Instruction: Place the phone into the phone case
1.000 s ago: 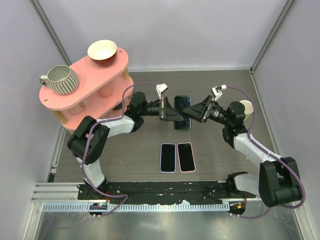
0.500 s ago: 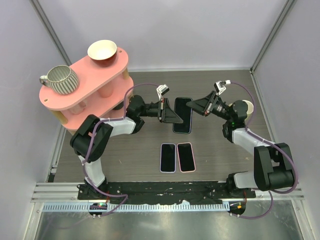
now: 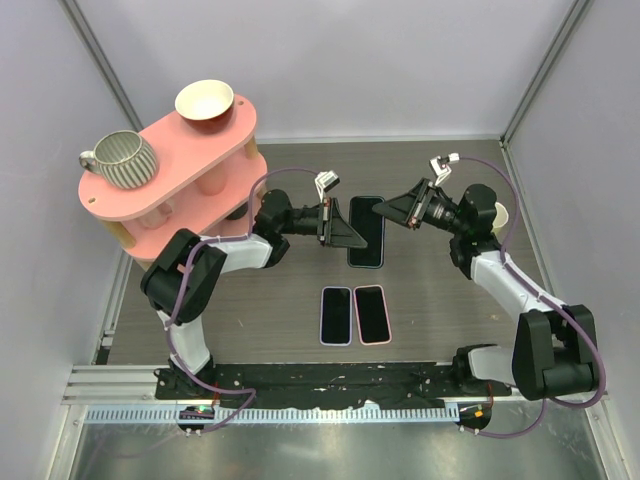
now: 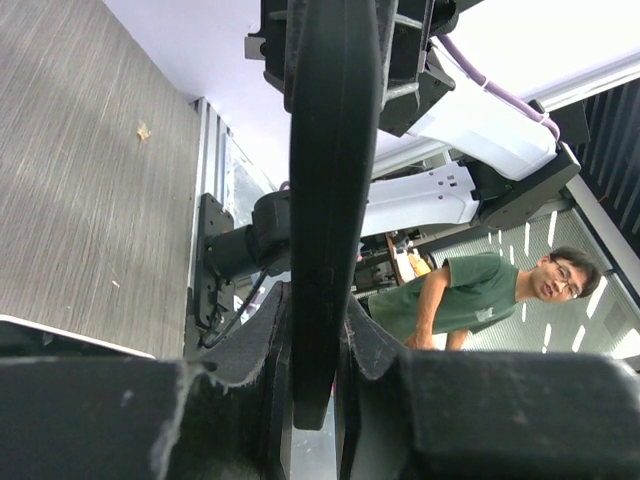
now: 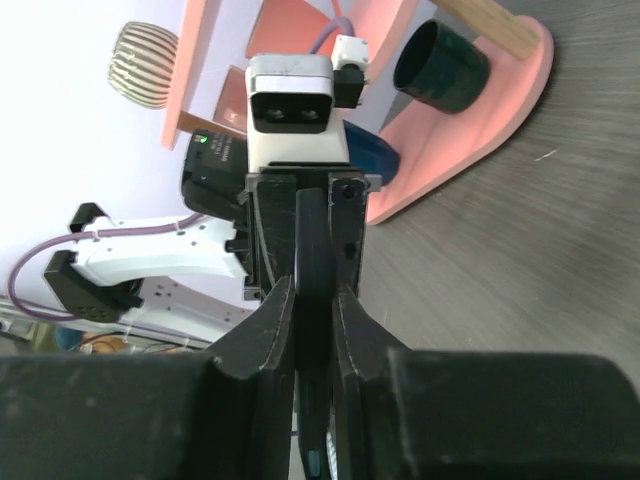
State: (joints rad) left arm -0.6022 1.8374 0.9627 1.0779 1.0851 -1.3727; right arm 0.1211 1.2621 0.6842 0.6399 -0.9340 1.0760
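In the centre of the overhead view, the flat black rectangular phone (image 3: 368, 240) is pinched from both sides. The left gripper (image 3: 349, 236) and right gripper (image 3: 388, 211) are each clamped narrow on an edge, probably to steady it for seating. What look like a lilac-rimmed black case (image 3: 336, 315) and a pink-rimmed black case (image 3: 371, 314) lie flat at lower centre, apart from the phone; no brand or writing is readable.

pink shelf (image 3: 170, 170) blocks left rear, phone and two cases (image 3: 354, 314) centre, tabletop (image 3: 440, 310) open right
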